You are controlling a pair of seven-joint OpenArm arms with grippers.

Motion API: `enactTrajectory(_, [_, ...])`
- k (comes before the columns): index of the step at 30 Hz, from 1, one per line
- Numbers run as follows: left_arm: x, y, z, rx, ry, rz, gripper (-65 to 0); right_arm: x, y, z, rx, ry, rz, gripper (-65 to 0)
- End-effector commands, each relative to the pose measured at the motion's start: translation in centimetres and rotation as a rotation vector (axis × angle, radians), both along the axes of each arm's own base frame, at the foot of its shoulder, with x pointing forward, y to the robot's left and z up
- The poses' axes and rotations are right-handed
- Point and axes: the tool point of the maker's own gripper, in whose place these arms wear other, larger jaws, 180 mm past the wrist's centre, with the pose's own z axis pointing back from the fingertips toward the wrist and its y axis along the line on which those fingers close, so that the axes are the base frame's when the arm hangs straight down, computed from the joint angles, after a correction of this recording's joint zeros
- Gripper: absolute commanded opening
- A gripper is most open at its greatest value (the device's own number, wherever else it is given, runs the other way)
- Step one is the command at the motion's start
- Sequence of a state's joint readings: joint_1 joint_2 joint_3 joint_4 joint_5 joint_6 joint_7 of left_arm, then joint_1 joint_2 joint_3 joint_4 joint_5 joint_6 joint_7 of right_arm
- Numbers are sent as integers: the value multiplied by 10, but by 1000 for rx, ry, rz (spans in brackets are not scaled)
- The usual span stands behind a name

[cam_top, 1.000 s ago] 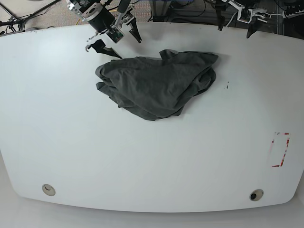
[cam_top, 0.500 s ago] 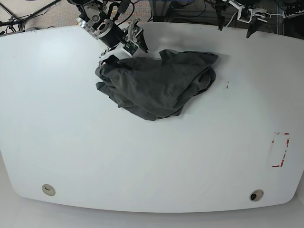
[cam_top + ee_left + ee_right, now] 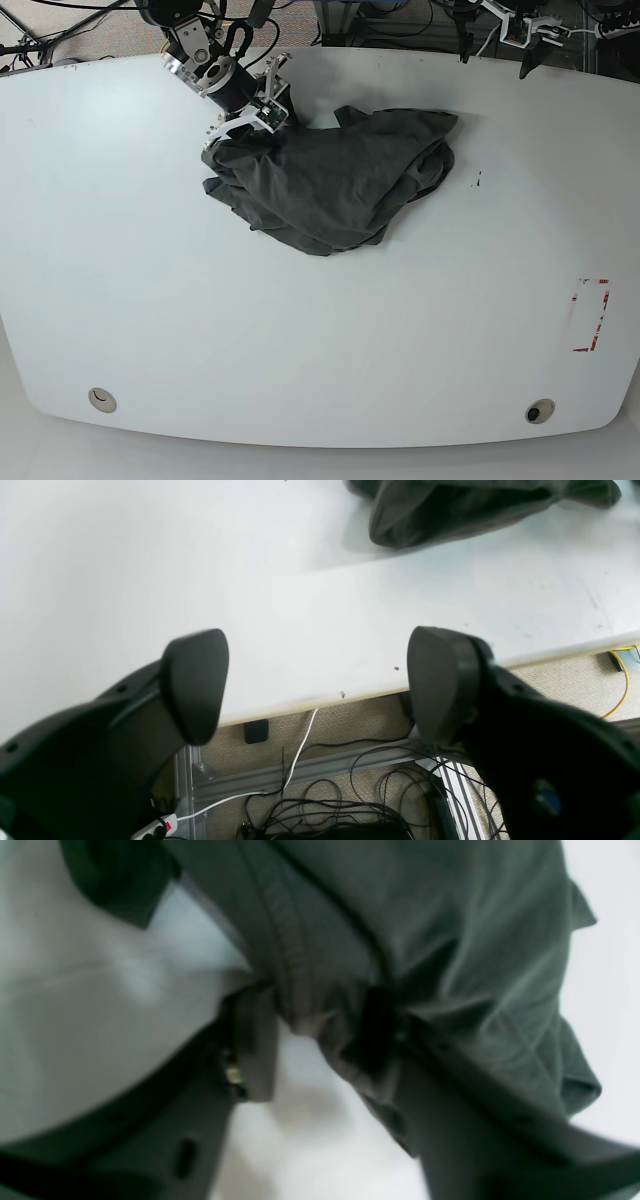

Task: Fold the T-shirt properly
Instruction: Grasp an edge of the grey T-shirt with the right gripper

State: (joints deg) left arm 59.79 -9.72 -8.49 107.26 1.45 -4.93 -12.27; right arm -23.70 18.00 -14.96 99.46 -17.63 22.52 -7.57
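A plain dark charcoal-grey T-shirt (image 3: 335,180), unprinted, lies on a white table (image 3: 300,340) marked by a red-and-white dashed rectangle (image 3: 590,315); the black-fingered right gripper (image 3: 250,122) carries silver metal parts, and the left gripper (image 3: 315,680) shows matte black above beige carpet (image 3: 565,680)

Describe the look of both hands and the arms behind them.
Left hand: two matte black fingers with broad rounded tips. Right hand: black fingers on a white bracket, black cylindrical wrist with silver ring, dark cables behind.

One T-shirt (image 3: 330,180), two grippers (image 3: 252,125) (image 3: 320,685)
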Motion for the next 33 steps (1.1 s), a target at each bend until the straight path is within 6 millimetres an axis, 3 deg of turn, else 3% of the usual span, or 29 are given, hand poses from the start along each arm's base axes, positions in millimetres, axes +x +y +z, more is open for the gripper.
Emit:
enactTrajectory(1, [1,1,7,-1,-26,1,-125,2,-1,4,5,-16,-4,-476])
enactTrajectory(6, [2,0,7,-2,-29,2,-125,-4,-5,-7,-5,14,-16,-496])
enactTrajectory(9, [2,0,8,-2,-30,2,-125,-11,-5,-8,-4,26,-16,-580])
enactTrajectory(12, [2,0,7,-4,-30,1,-125,-16,1,6,16,4,-11,-650])
enactTrajectory(20, [2,0,7,-4,-30,1,-125,-41,13,28,63,3,1,-650])
enactTrajectory(27, [3,0,8,-5,-32,2,-125,-14,6,68,91,-119,-49,-650])
enactTrajectory(33, [10,-1,10,-6,-54,-2,-124,34,15,104,141,-252,-53,-650])
